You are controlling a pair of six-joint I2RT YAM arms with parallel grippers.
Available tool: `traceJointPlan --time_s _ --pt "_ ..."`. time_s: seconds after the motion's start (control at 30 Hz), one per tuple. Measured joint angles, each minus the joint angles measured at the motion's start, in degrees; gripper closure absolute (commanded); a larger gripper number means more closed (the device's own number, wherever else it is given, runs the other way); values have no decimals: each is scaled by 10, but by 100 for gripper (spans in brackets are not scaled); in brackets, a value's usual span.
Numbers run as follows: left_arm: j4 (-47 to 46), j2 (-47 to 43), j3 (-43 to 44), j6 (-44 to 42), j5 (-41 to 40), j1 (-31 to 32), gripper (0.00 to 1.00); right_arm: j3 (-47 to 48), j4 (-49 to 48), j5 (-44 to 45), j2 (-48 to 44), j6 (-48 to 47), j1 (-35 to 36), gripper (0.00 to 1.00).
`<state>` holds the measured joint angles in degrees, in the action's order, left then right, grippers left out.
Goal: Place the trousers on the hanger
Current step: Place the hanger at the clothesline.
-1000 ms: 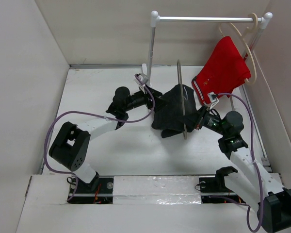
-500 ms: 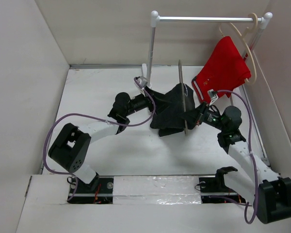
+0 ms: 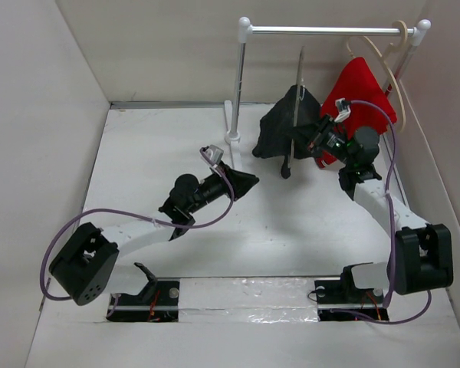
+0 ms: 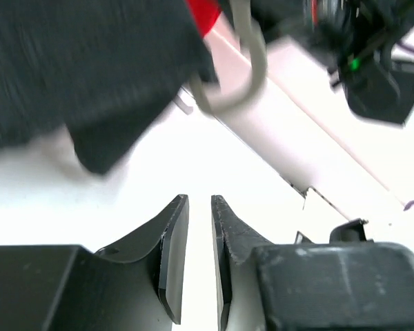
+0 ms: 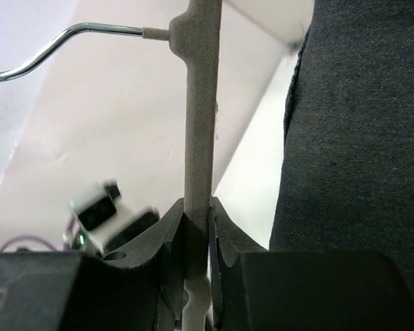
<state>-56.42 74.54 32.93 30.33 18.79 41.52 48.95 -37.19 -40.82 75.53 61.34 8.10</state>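
Note:
The black trousers (image 3: 278, 130) hang draped over the thin grey hanger (image 3: 300, 73), held in the air just below the rail (image 3: 322, 31). My right gripper (image 3: 316, 142) is shut on the hanger's bar (image 5: 199, 103), which stands upright between its jaws (image 5: 196, 203); the trousers (image 5: 359, 138) hang just to the right. My left gripper (image 3: 251, 181) is lower and to the left, apart from the trousers. Its jaws (image 4: 200, 198) have closed down to a thin slit with nothing in it. In its view the trousers (image 4: 90, 69) and the hanger's end loop (image 4: 252, 69) are blurred above.
Red shorts (image 3: 360, 96) hang on a cream hanger (image 3: 395, 77) at the rail's right end, close behind my right gripper. The rack's left post (image 3: 238, 84) stands left of the trousers. White walls enclose the table on three sides.
My right arm moved the hanger and trousers further up and back towards the rail. The left gripper drew back from the trousers towards the near left and closed.

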Motion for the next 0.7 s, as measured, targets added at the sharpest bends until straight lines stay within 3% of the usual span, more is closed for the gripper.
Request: traceJointPlan --time_s 0.27,0.7 --pt "30 -39 -43 21 -53 42 85 85 -46 60 78 45 -21 100" --pt "106 -115 -69 5 -161 129 87 255 -35 74 218 78 -62 100"
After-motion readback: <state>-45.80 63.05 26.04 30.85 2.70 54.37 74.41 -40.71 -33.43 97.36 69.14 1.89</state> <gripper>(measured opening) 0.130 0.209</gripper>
